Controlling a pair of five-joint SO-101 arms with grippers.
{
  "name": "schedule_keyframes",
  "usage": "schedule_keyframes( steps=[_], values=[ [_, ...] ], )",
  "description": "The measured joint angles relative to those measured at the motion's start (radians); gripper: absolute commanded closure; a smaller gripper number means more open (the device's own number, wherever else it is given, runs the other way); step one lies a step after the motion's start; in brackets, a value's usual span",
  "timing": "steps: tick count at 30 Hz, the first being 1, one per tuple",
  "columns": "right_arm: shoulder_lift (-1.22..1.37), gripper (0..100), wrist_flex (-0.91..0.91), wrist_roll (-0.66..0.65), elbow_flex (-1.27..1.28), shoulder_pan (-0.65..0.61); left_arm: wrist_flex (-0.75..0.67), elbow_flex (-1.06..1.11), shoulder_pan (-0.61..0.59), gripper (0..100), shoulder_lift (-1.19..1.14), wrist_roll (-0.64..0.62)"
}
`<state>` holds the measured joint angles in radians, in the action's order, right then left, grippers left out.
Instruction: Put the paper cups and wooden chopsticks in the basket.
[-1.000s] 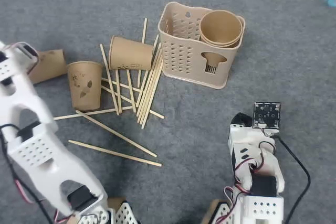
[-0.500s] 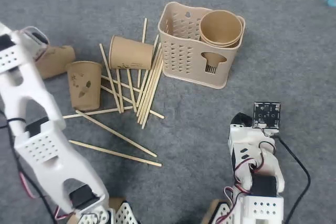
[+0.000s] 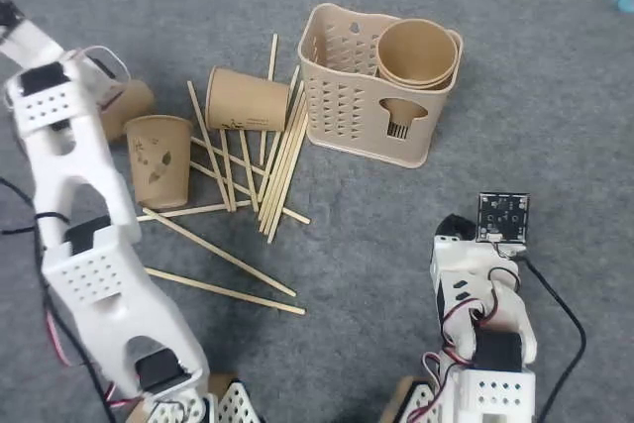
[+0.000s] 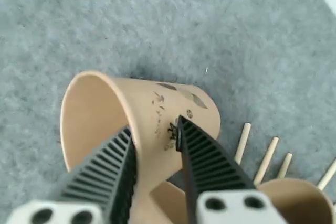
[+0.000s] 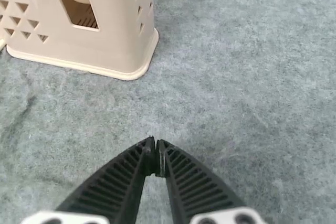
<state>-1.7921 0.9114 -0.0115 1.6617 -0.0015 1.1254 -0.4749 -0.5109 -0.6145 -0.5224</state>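
Note:
My left gripper (image 4: 155,129) is closing on the wall of a brown paper cup (image 4: 105,103), one finger inside the rim and one outside. From above, this cup (image 3: 131,102) lies on its side at the left, just behind another cup (image 3: 160,160) lying on the mat. A third cup (image 3: 246,99) lies on its side over several wooden chopsticks (image 3: 279,156). The beige basket (image 3: 347,96) holds stacked cups (image 3: 416,52) in its right end. My right gripper (image 5: 156,153) is shut and holds nothing, low over the mat in front of the basket (image 5: 105,40).
Loose chopsticks (image 3: 218,289) spread across the grey mat between the cups and the left arm's base. The right arm (image 3: 480,294) sits at the lower right. Bare mat lies to the right of the basket.
The left arm has swung right and toward the back, pushing the cup from the far left up beside another lying cup. The right arm has stayed still.

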Motion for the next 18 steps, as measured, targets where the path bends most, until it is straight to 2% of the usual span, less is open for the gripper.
schedule_keyframes(
  steps=[4, 7, 11, 16, 18],
  values=[
    [0.0, 99.1, 0.0, 0.0, 0.0, 0.0, -0.011, 0.017, 0.014, 92, 0.002, 0.0],
    [0.0, 99.1, 0.0, 0.0, 0.0, 0.0, -0.011, 0.014, 0.02, 100, 0.002, 0.0],
    [0.0, 99.1, 0.0, 0.0, 0.0, 0.0, -0.008, 0.012, 0.031, 99, 0.017, 0.0],
    [0.0, 99.1, 0.0, 0.0, 0.0, 0.0, 0.115, 0.028, 0.014, 99, 0.08, 0.006],
    [0.0, 99.1, 0.0, 0.0, 0.0, 0.0, 0.196, 0.031, -0.005, 99, 0.104, 0.06]
  ],
)
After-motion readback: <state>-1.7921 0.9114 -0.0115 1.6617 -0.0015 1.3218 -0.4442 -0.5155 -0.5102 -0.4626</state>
